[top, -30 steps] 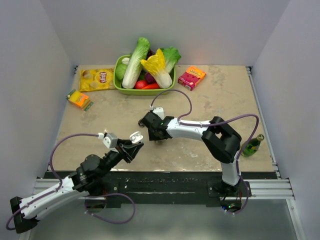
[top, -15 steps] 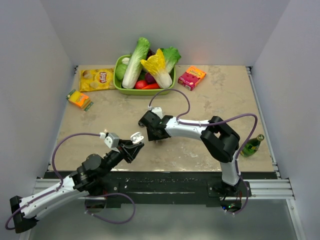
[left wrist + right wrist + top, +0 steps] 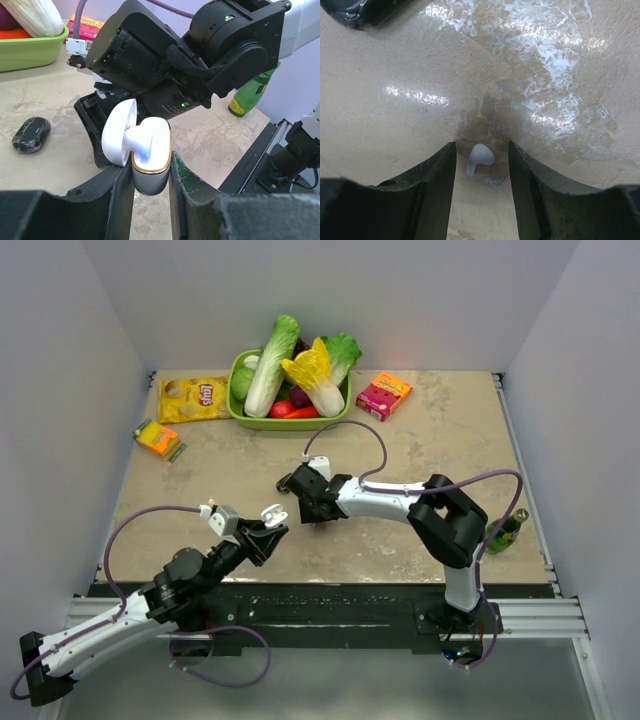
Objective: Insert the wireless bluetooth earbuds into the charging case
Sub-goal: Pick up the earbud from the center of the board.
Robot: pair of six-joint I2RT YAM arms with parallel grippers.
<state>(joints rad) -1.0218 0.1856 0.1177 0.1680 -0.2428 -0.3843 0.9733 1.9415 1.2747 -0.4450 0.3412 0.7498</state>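
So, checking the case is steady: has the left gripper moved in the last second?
No. The left gripper sits unchanged beside the near edge of the table.

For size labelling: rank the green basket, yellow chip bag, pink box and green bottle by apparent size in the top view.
Largest to smallest:
green basket
yellow chip bag
pink box
green bottle, partly hidden, so its last place is less sure

My overhead view looks down from high behind the near edge over the whole table (image 3: 200,470). My left wrist view sits low and close, facing far-right at the right arm (image 3: 220,45) and green bottle (image 3: 248,95), both also seen overhead. My right wrist view stares straight down, very near the table.
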